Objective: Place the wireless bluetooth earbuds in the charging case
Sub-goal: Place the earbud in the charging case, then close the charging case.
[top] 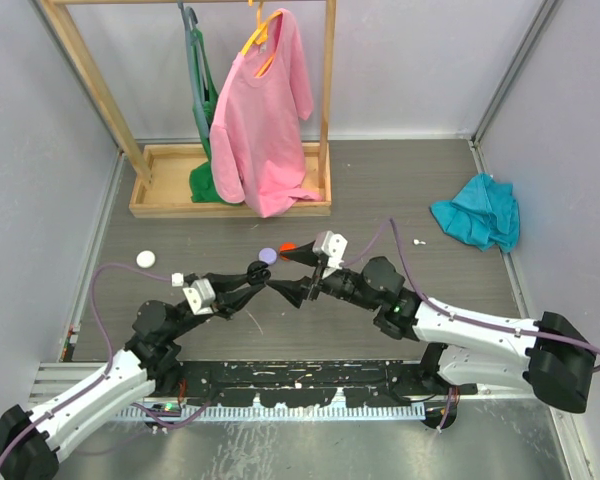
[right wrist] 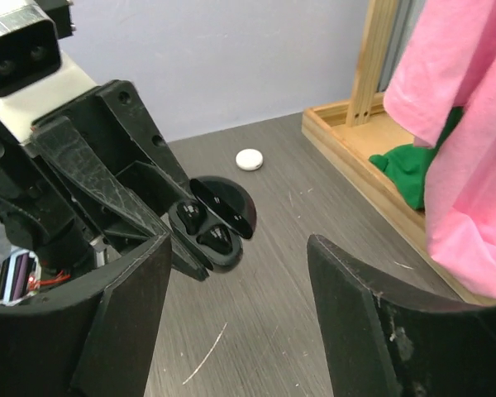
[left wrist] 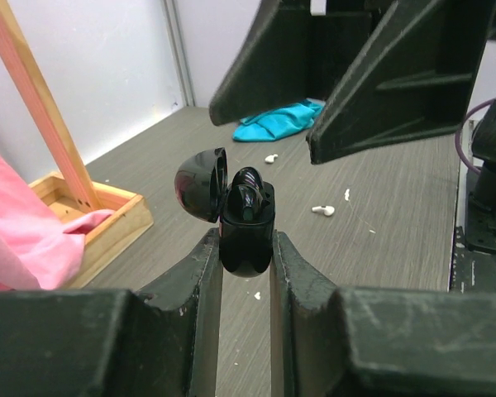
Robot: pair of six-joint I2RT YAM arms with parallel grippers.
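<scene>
Two dark earbuds (right wrist: 188,217) sit in the wells of the black charging case (left wrist: 246,227). Its lid (left wrist: 200,184) is hinged back toward the wooden rack (left wrist: 41,116).

Left claw (left wrist: 246,241) is clamped on the case body from both sides and holds it upright off the bench (top: 380,200), mouth up, long axis level.

Right claw (right wrist: 238,244) has its fingers apart and holds nothing. The case is ahead of it, off toward the left finger in its wrist view. I see no contact.

My read: both wells look filled, so what's left is the lid. A push would have to come from the rack side, over the hinge.

Room: open bench all round. Loose white earbuds (left wrist: 323,210) lie toward the teal cloth (left wrist: 281,120), nearer the right arm and well apart from the case. White round case (right wrist: 249,160) is also well clear.
</scene>
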